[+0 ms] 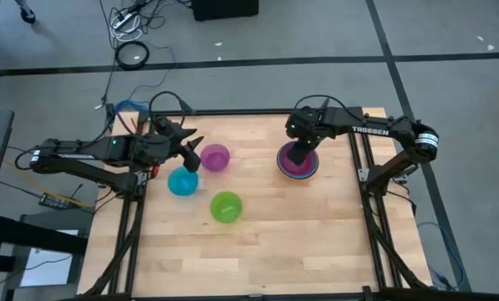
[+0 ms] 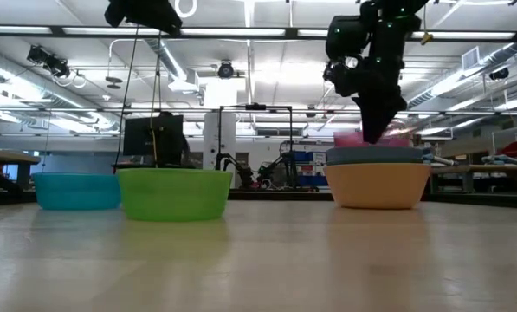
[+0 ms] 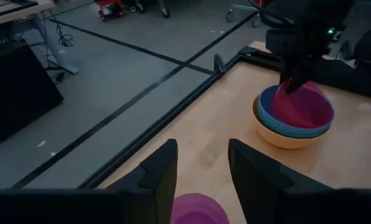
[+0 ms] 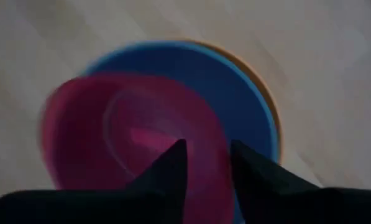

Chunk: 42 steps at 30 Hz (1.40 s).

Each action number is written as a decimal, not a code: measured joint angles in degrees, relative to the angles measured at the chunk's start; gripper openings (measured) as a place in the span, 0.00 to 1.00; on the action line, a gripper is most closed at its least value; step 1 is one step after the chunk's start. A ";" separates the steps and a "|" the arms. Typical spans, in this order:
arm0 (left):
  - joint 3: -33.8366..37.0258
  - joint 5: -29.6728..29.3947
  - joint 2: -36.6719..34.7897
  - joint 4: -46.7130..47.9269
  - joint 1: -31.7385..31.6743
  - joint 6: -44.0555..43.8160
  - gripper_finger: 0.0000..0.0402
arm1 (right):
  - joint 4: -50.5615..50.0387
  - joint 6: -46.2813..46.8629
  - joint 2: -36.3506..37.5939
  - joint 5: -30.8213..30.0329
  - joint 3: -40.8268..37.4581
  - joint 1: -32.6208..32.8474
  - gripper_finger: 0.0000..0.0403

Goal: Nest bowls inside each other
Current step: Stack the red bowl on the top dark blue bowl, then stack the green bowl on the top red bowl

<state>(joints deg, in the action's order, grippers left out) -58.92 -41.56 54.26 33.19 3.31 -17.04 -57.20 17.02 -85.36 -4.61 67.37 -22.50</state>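
On the table's right stands a stack: an orange bowl (image 3: 286, 138) with a blue bowl (image 3: 267, 109) nested in it and a pink-red bowl (image 3: 306, 109) lying off-centre in the blue one. My right gripper (image 4: 208, 155) points down over the pink-red bowl's rim, its fingers apart. A purple bowl (image 1: 215, 157), a cyan bowl (image 1: 182, 181) and a green bowl (image 1: 226, 206) sit separately, bottoms down, on the table's left half. My left gripper (image 3: 202, 165) hovers open just left of the purple bowl (image 3: 197, 210), above the table. My right gripper comes from above, and its fingers (image 4: 173, 158) straddle the pink-red bowl's rim (image 4: 217, 134) on the side toward the table's far edge. A gap shows between the fingertips. I cannot tell whether either finger touches the rim. The bowl lies inside the blue bowl.
The black frame rails (image 1: 362, 155) run along the table's left and right edges. Bare wood (image 1: 316, 251) covers the near half of the table. In the low view the green bowl (image 2: 173, 193) and the cyan bowl (image 2: 76, 191) stand left of the stack (image 2: 379, 185).
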 joint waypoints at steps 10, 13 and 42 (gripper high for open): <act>0.00 -0.09 0.07 1.30 0.00 -5.63 0.38 | -5.87 -3.01 2.52 -6.54 -0.07 0.12 0.37; 0.00 1.46 0.67 4.10 0.00 -8.30 0.38 | -5.95 -4.97 6.24 -10.98 -0.07 0.83 0.37; -1.73 45.25 27.17 23.17 -3.05 -14.80 0.38 | -8.55 11.72 34.82 -19.18 -13.40 16.98 0.36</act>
<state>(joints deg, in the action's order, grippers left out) -60.64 3.69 81.43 56.37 0.26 -31.84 -65.76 28.73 -50.54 -23.79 53.98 -5.52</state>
